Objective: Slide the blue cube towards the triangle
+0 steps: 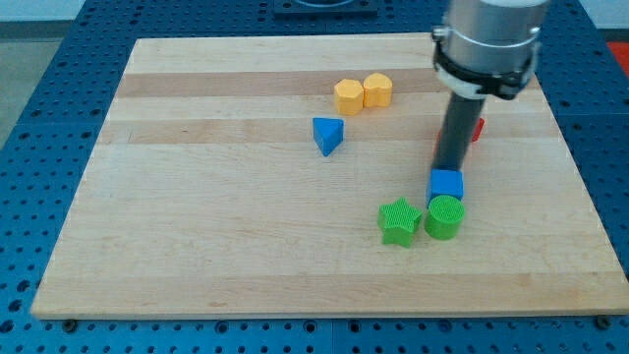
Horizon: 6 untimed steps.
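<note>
Camera view shows you my tip [450, 171] set against the top edge of the blue cube [446, 184]; it is a bare rod with nothing to open or close. Touching the cube below sits a green cylinder [444, 217], with a green star [399, 221] beside it. Behind the rod you glimpse a red block [478, 129], mostly hidden, shape unclear. The blue triangle [328, 135] lies well apart toward the view's left, below two touching yellow blocks [363, 93].

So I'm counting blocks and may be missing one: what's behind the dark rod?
A red block shows at the view's right of the rod; its shape is mostly hidden. My tip sits just above the blue cube.
</note>
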Motion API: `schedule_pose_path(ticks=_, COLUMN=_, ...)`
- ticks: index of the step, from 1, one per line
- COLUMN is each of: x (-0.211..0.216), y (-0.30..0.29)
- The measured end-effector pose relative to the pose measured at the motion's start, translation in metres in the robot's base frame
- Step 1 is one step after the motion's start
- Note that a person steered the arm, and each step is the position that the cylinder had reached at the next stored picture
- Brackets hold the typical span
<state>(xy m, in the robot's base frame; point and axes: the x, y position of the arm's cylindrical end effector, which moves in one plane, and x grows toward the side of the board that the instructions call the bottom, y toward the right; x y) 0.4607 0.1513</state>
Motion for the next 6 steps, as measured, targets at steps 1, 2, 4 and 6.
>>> schedule_pose_path(ticks=1, x=0.003, y=0.031)
schedule_pose_path(ticks=2, x=0.028, y=0.043)
schedule_pose_path(ticks=4, x=0.040, y=0.008)
schedule_pose_path(ticks=6, x=0.044, y=-0.020)
